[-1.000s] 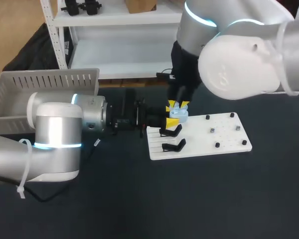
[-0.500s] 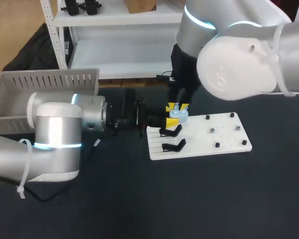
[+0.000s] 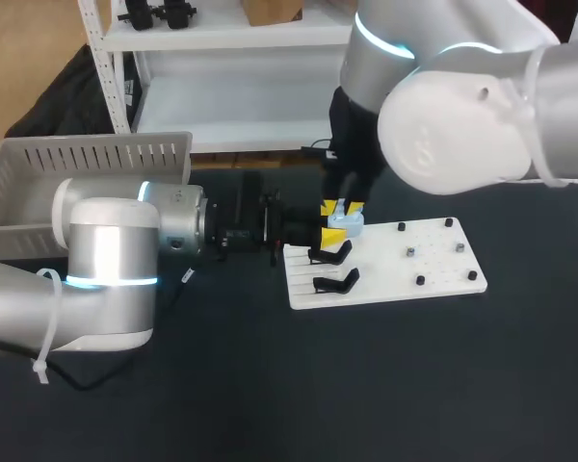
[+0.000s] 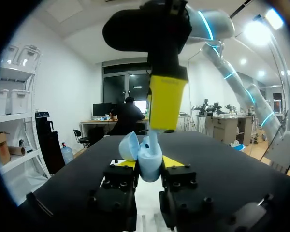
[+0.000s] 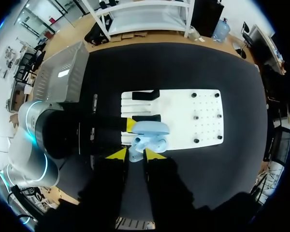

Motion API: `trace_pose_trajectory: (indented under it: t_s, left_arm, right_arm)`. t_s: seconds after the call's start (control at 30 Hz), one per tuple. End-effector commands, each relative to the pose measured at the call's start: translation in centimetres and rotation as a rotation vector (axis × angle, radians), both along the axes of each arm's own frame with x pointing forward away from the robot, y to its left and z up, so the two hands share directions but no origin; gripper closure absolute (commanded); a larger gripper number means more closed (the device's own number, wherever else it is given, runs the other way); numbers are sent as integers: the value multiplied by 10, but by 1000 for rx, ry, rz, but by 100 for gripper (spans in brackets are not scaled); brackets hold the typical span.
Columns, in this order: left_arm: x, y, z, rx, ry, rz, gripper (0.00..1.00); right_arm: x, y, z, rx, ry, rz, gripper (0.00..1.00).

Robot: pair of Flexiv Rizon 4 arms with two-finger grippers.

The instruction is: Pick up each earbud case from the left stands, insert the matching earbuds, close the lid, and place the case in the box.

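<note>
My left gripper (image 3: 334,233) reaches in level from the left and is shut on a light-blue earbud case (image 3: 348,224) with its lid open, held just over the white board's (image 3: 385,274) back left corner. In the left wrist view the case (image 4: 149,169) sits between my yellow tips, lid (image 4: 129,145) tipped back. My right gripper (image 3: 343,207) hangs straight down over the case, shut on a pale earbud (image 5: 134,155) whose stem (image 4: 153,140) reaches into the case's mouth. Two black stands (image 3: 333,255) stand on the board's left part.
Several small black pegs (image 3: 420,280) stand on the board's right half, two with grey tops. A grey slotted box (image 3: 39,183) stands at the table's far left, behind my left arm.
The right arm has shifted very slightly, its gripper a touch lower over the case. The left arm and the case have kept still.
</note>
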State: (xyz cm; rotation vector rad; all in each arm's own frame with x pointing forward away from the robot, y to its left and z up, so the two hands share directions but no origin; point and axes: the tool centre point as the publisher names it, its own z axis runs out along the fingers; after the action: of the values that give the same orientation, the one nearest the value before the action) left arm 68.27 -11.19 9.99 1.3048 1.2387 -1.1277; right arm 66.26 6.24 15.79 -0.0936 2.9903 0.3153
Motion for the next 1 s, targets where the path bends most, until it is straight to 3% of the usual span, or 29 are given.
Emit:
trace_pose_trajectory:
  t_s: [0.03,1.0]
  left_arm:
    - [-1,0,0,-2,-2,5,100]
    - [-1,0,0,-2,-2,5,100]
  right_arm:
    - [1,1,-1,-2,4,0,100]
    - [9,-2,-5,-2,0,-4,100]
